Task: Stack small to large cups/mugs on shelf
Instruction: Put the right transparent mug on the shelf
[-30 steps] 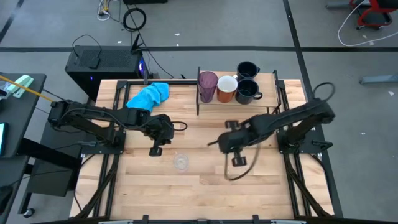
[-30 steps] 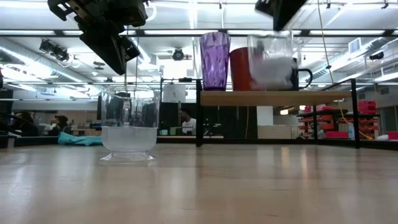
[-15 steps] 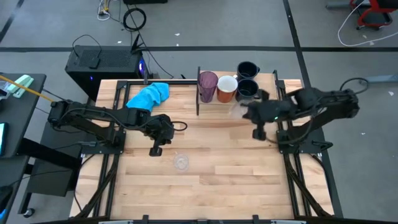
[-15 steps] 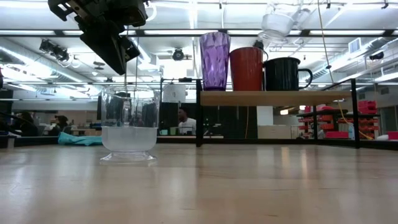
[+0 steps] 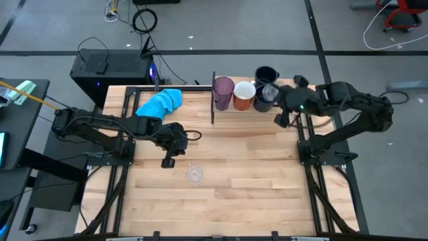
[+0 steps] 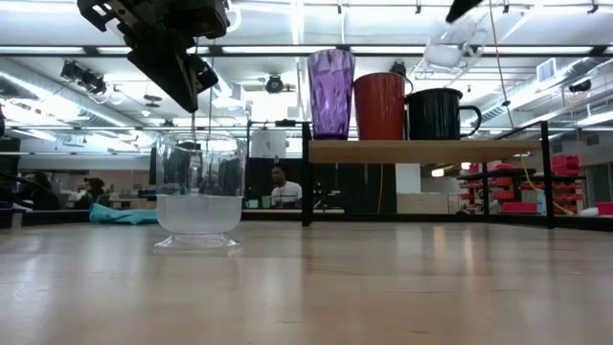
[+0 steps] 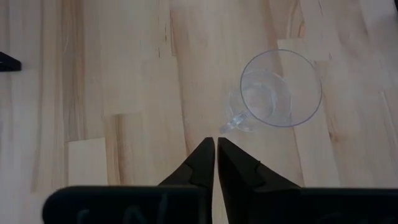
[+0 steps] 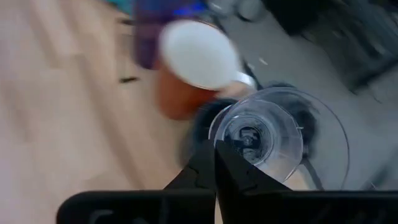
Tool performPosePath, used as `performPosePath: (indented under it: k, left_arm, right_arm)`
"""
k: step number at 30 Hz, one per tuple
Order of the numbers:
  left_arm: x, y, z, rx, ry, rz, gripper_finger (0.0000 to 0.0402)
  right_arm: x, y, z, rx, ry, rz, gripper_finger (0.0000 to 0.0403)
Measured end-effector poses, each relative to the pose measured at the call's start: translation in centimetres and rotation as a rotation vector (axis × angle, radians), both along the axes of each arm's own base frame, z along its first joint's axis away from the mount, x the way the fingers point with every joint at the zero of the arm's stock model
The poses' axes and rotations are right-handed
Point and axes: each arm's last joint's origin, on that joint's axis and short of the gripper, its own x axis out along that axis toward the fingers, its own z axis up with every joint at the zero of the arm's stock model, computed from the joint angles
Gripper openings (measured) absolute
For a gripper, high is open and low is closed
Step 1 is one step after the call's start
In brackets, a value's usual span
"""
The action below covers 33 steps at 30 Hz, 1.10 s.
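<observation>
The right hand (image 8: 215, 163) is pinched shut on the rim of a small clear glass (image 8: 273, 138), carrying it in the air over the near dark navy mug (image 5: 262, 100) on the shelf (image 6: 421, 150). In the low view the carried glass hangs tilted, above and clear of that mug's rim. It is see-through, with a thick rounded base.

On the shelf the cups stand in a row out from the thin dark upright panel (image 5: 213, 90): the tall purple tumbler (image 5: 223, 93) with faceted sides, then the orange mug (image 5: 243, 95) with its white inside, then the navy mug. A second navy mug (image 5: 265, 74) stands just behind it.

The left hand (image 7: 216, 149) hovers above the worktop (image 5: 221, 201), its fingers nearly closed on nothing, tips well above the other clear glass (image 7: 281, 88). That glass stands upright and alone on the bare wood. A blue cloth (image 5: 160, 102) lies crumpled near the far edge, well apart from both glasses.
</observation>
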Motion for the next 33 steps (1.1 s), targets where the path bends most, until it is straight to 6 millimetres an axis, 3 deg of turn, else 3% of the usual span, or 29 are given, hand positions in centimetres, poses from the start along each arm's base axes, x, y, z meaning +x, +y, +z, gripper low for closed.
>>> performPosePath:
  k: [9, 18, 33]
  left_arm:
    - [0.0, 0.0, 0.0, 0.002, 0.003, -0.002, 0.0033]
    - [0.0, 0.0, 0.0, 0.010, 0.000, -0.015, 0.0027]
    - [0.0, 0.0, 0.0, 0.020, -0.001, -0.032, 0.0028]
  right_arm:
    - [-1.2, -4.6, -0.3, -0.035, 0.117, -0.215, 0.0005]
    - [-2.9, -8.9, -0.9, 0.093, 0.203, -0.228, 0.0004]
    - [-3.0, -14.2, -3.1, 0.296, 0.266, -0.151, 0.0009]
